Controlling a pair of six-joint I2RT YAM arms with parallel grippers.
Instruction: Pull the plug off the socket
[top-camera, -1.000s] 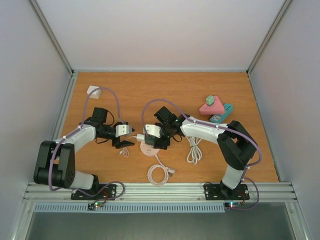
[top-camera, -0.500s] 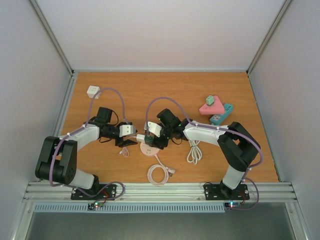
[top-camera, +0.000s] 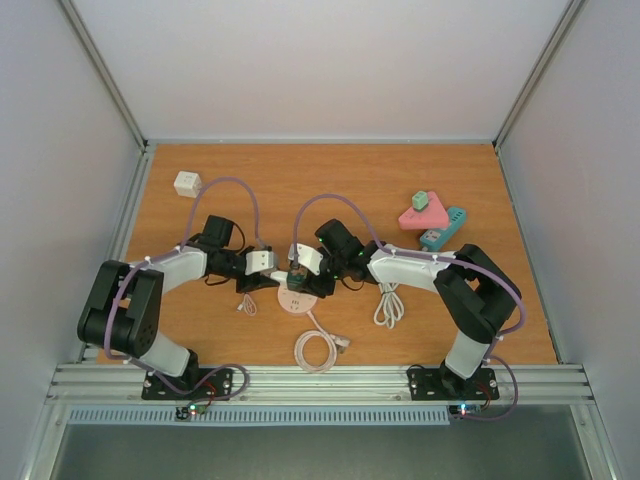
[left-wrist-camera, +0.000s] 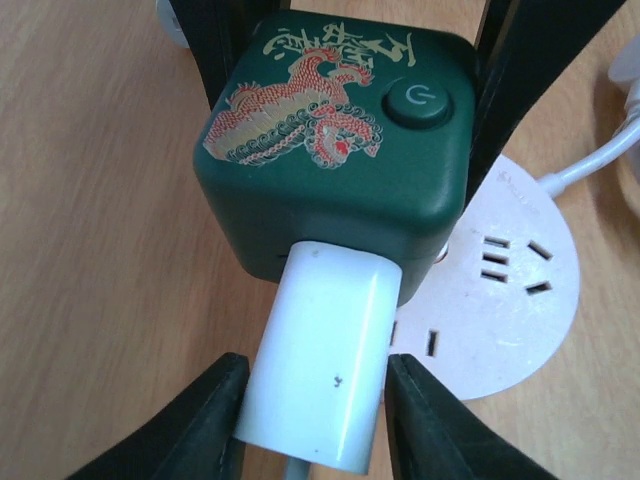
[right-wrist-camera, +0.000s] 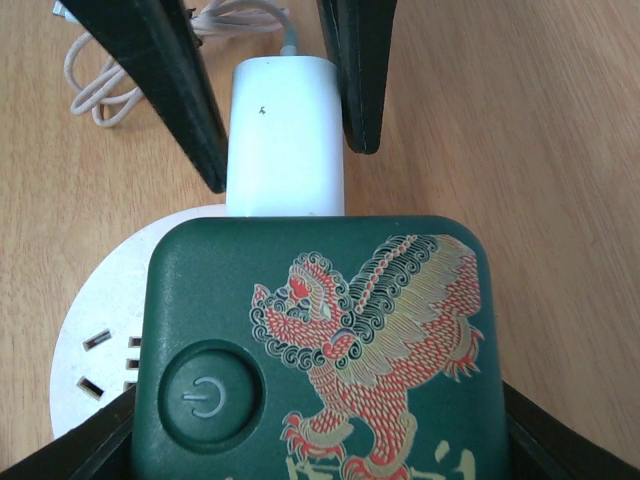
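The socket is a dark green cube with a red and gold beast and a power button on top. It is held above a round white outlet disc. A white plug sticks out of the cube's side, still seated in it. My left gripper is shut on the plug, a pad pressed against each side. My right gripper is shut on the green cube, with its black fingers flanking it.
A small white cube adapter lies at the back left. A pink triangular strip and a teal one lie at the back right. White cable coils lie at the front and near the right arm.
My left gripper has moved right to the plug and closed on it. The right gripper's jaws have narrowed onto the green cube.
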